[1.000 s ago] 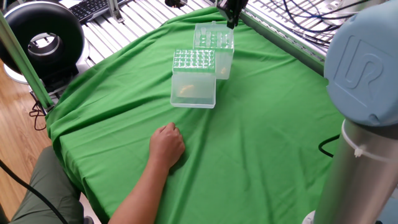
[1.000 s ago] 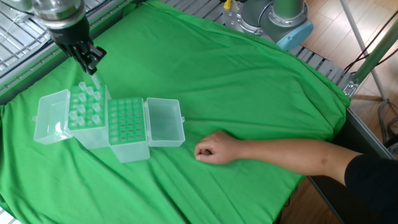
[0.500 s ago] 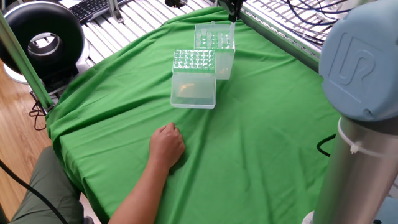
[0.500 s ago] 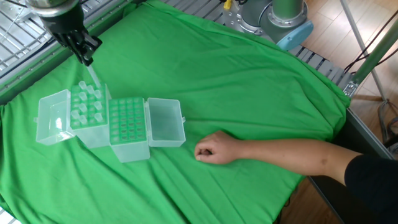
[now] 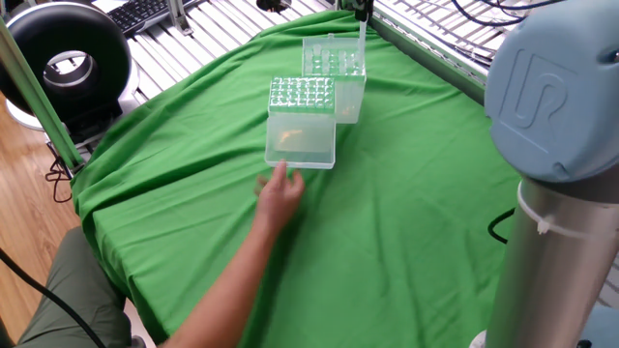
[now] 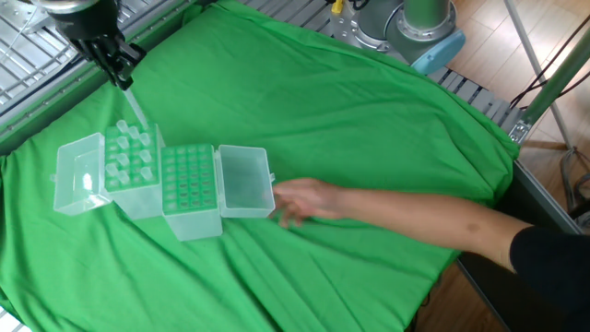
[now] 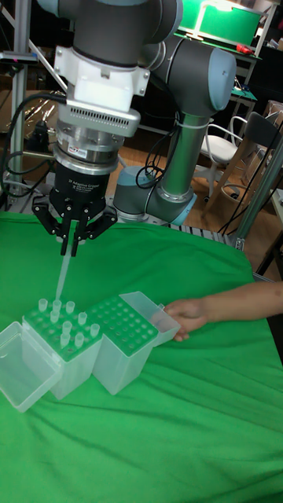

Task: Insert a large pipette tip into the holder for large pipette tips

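Pipette tip held above the tall tip box

The gripper [image 7: 71, 250] pinches the upper end of a large pipette tip [image 7: 62, 275], which hangs tilted, its point just over the greenish grid of the holder for large pipette tips [image 7: 67, 332]; that holder stands near the table's [image 6: 369, 120] far-left edge in the other fixed view, clear lid [image 6: 76, 175] hinged open, several tips upright in its holes; the other grid-topped box [image 6: 190, 189] touches its side; a person's hand [image 6: 300, 200] reaches that box's open lid.
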Controlling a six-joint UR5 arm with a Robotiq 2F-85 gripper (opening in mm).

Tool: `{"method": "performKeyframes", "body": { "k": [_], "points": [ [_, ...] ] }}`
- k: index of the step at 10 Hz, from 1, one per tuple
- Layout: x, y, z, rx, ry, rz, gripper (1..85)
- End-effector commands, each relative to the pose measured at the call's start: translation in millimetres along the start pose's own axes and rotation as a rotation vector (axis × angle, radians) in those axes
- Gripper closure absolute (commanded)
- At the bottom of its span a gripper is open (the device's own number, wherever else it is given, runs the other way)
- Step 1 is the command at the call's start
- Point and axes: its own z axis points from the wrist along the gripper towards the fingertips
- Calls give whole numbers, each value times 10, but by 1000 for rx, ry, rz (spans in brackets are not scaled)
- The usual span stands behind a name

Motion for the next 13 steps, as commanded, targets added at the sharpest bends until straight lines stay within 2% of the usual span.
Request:
{"method": "performKeyframes", "body": {
  "k": [1,2,3,5,7,8,9,10,11,13],
  "points": [
    [-46,55,-64,-8,-9,-10,847],
    [-87,60,-64,-10,-25,-18,847],
    [-136,117,-67,-32,-44,-29,847],
    [-195,111,-70,-28,-67,-47,847],
    [-373,147,-90,-38,-137,-81,847],
    [-365,120,-88,-28,-133,-80,847],
    [-242,79,-73,-15,-85,-76,847],
    [-107,121,-239,-23,-34,-66,847],
    [-36,179,-444,-37,-10,-60,847],
    [-16,261,-620,-26,5,-46,847]
  ]
}}
